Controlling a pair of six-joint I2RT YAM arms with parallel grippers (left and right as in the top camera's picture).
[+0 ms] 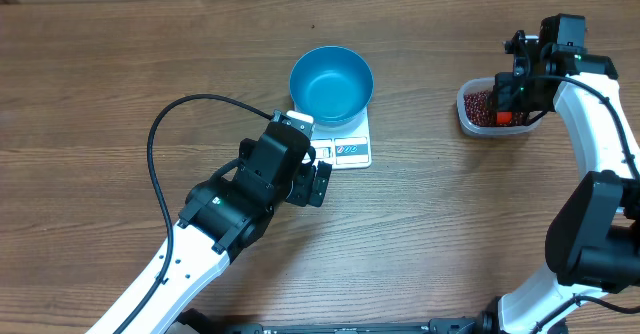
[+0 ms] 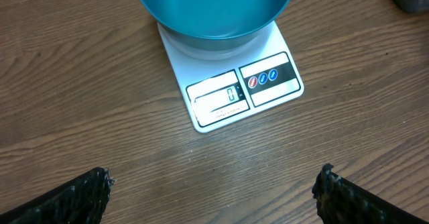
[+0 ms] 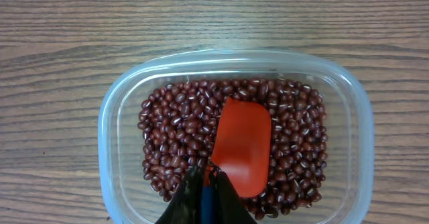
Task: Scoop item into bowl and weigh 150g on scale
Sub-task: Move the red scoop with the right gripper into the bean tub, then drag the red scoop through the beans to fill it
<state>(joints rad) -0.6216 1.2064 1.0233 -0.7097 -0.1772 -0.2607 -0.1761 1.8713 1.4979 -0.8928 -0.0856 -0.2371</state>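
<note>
The blue bowl [image 1: 331, 82] [image 2: 214, 9] stands empty on the white scale [image 1: 350, 150] [image 2: 231, 90]. My left gripper [image 1: 318, 182] [image 2: 214, 194] hovers just in front of the scale, jaws wide open with only bare table between them. Dark red-brown beans [image 3: 181, 127] [image 1: 479, 104] fill a clear plastic tub [image 3: 110, 117] [image 1: 466, 119] at the right. My right gripper [image 3: 206, 184] [image 1: 512, 99] is shut on the handle of a red scoop [image 3: 242, 147], whose empty blade lies over the beans.
A black cable [image 1: 160, 134] loops over the table left of the left arm. The right arm's white links [image 1: 600, 124] run down the right side. The rest is bare wood-grain tabletop [image 1: 120, 64].
</note>
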